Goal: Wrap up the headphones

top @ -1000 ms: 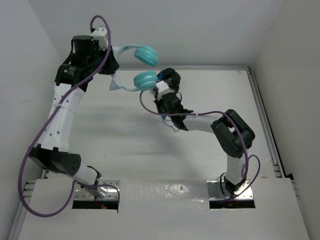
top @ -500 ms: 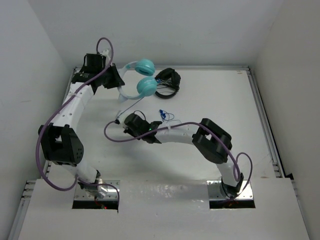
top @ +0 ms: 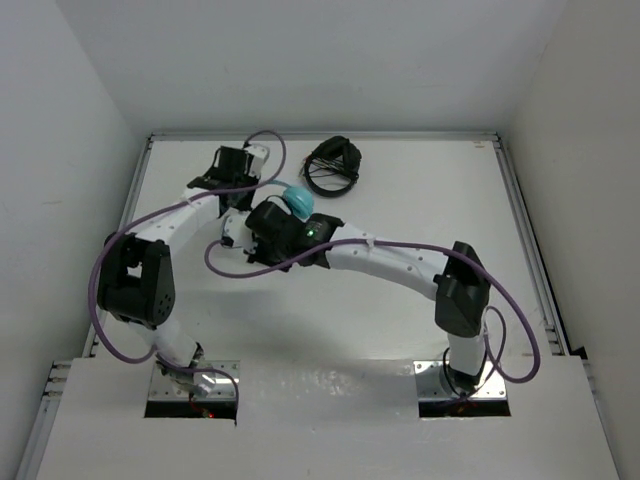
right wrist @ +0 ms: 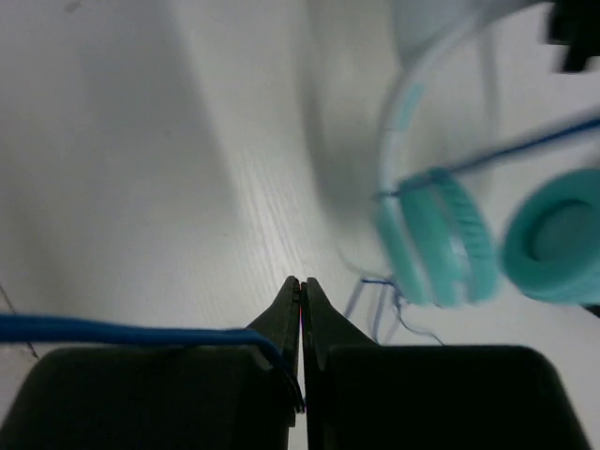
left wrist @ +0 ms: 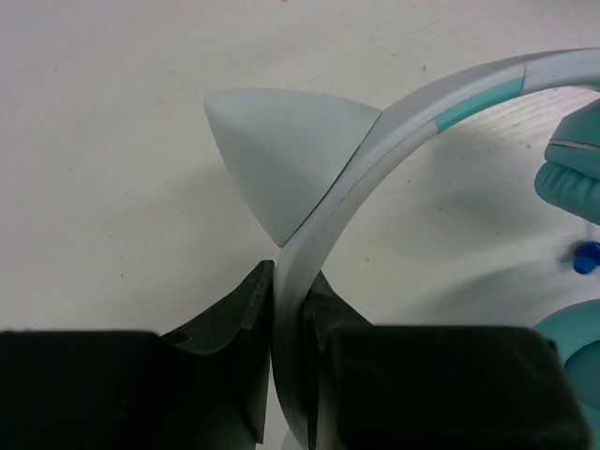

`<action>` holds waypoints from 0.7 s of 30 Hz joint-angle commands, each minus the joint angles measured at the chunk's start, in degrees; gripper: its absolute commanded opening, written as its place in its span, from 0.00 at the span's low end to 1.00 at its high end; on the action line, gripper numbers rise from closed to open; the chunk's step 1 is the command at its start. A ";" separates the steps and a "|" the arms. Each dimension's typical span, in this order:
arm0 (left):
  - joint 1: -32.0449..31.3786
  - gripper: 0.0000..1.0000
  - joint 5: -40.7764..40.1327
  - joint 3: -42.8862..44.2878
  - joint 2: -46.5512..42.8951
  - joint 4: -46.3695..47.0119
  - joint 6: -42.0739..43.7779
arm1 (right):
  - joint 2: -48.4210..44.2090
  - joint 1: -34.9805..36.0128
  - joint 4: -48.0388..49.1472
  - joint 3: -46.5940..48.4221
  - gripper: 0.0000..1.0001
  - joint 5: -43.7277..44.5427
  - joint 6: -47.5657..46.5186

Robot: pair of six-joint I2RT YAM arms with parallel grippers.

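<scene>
Left wrist view showed my left end effector (left wrist: pixel 289 281) clamped on the turquoise headphones' (left wrist: pixel 574 169) pale headband (left wrist: pixel 412 117); my right end effector (right wrist: pixel 301 286) pinched their thin blue cable (right wrist: pixel 112 330).

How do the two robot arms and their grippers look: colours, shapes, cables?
The left arm and right arm are alike: white tubular links with black joint housings, and a purple cable looping along each. A green light glows near the right wrist. The left gripper and right gripper each have two black, wedge-shaped fingers.
</scene>
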 commanded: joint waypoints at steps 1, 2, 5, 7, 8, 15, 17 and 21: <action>-4.29 0.00 -3.77 -3.44 -4.51 8.98 9.55 | -2.25 -3.80 -6.69 6.41 0.00 4.32 -0.79; -5.78 0.00 -3.42 -3.98 -4.95 9.07 10.00 | -1.63 -4.68 -7.66 8.09 0.00 5.72 -0.53; -6.67 0.00 -0.96 -4.60 -6.10 7.85 10.35 | 0.39 -8.02 -10.66 13.19 0.00 8.36 -0.61; -6.76 0.00 1.32 -4.51 -6.62 6.79 11.05 | 0.57 -9.87 -10.49 14.00 0.00 9.77 -1.32; -6.85 0.00 2.03 -4.94 -6.80 6.26 11.40 | 0.57 -10.48 -10.49 14.61 0.00 11.87 -2.10; -6.94 0.00 8.96 -4.95 -7.77 1.08 10.45 | -2.32 -13.30 -7.96 13.22 0.00 22.77 -2.81; -7.02 0.00 9.85 -3.55 -6.89 -1.03 9.22 | -4.60 -13.56 -5.14 9.18 0.00 23.49 -2.64; -6.94 0.00 9.42 -2.14 -5.05 -2.09 6.57 | -11.55 -13.56 2.86 1.88 0.00 22.17 -1.93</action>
